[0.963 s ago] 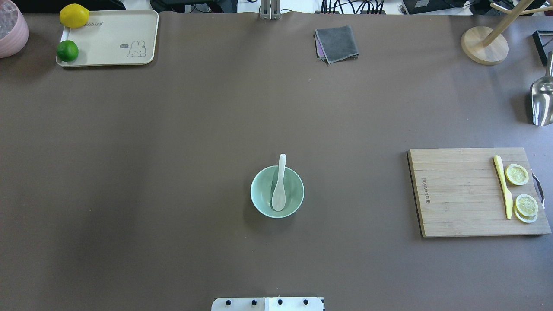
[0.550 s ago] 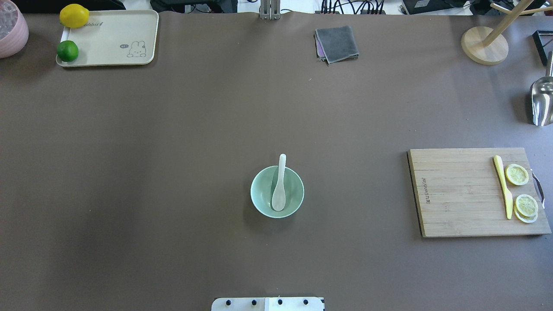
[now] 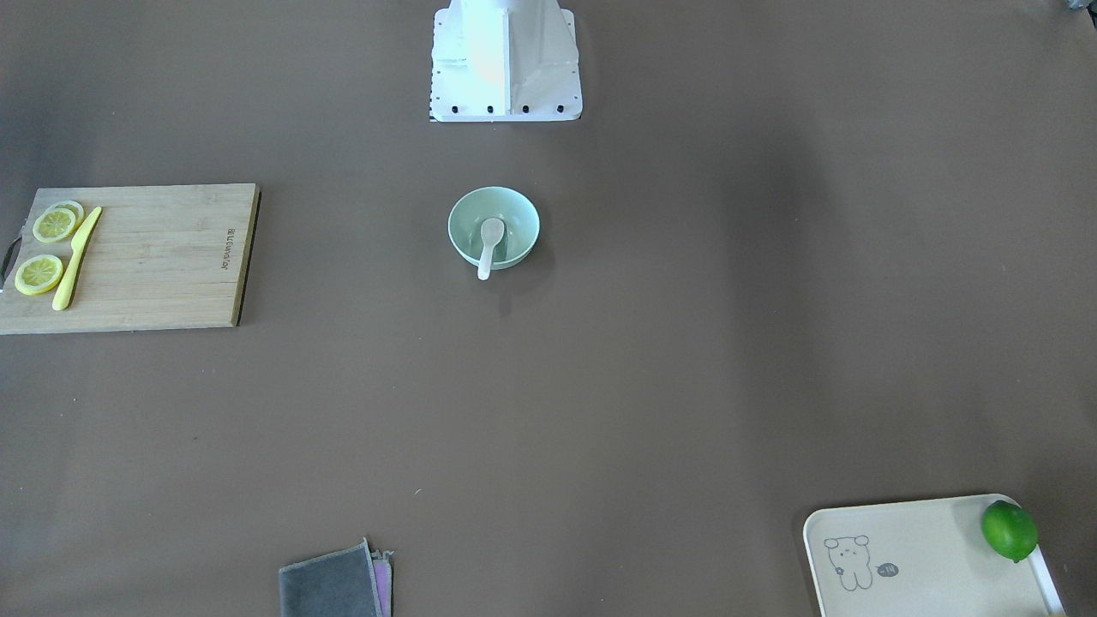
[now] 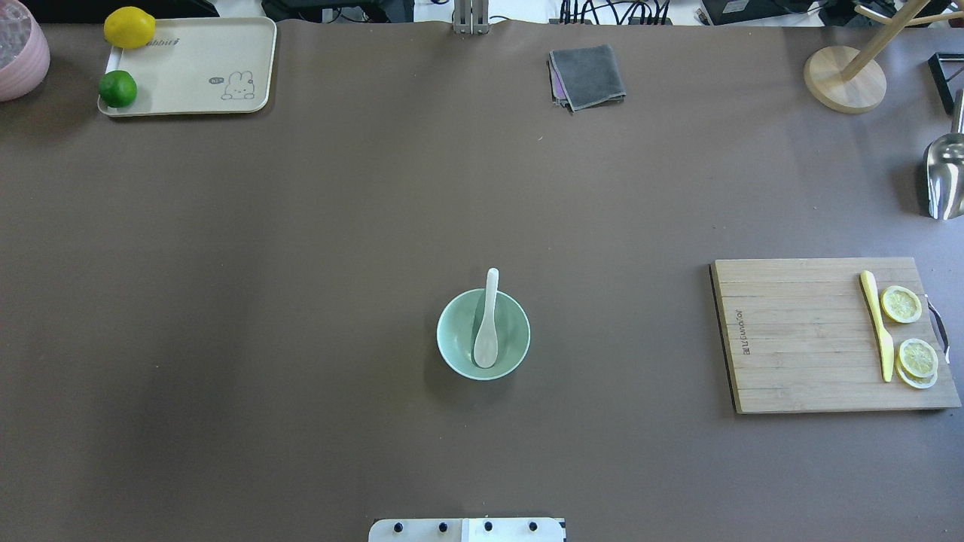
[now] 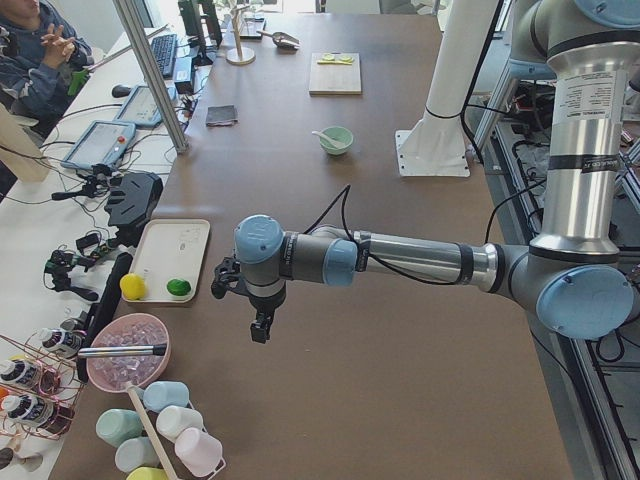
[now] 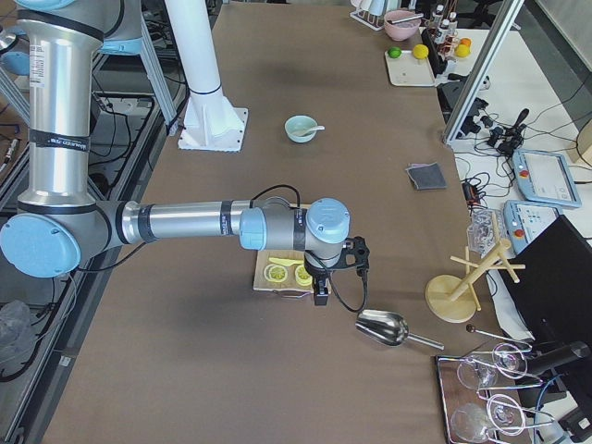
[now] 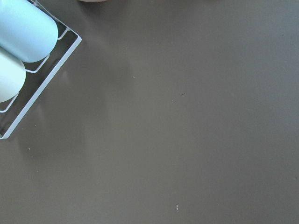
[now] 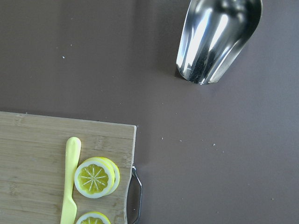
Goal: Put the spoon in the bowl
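The white spoon (image 4: 488,324) lies in the pale mint-green bowl (image 4: 516,335) at the table's middle, scoop inside and handle resting over the far rim. Both also show in the front-facing view: spoon (image 3: 490,240), bowl (image 3: 517,218). My left gripper (image 5: 259,330) shows only in the exterior left view, far from the bowl near the table's left end; I cannot tell if it is open or shut. My right gripper (image 6: 320,296) shows only in the exterior right view, above the cutting board's end; I cannot tell its state either.
A wooden cutting board (image 4: 798,339) with a yellow knife (image 4: 877,325) and lemon slices lies at the right. A metal scoop (image 4: 945,177), a wooden stand (image 4: 843,79), a grey cloth (image 4: 587,75) and a cream tray (image 4: 196,68) with a lime and a lemon lie at the far side.
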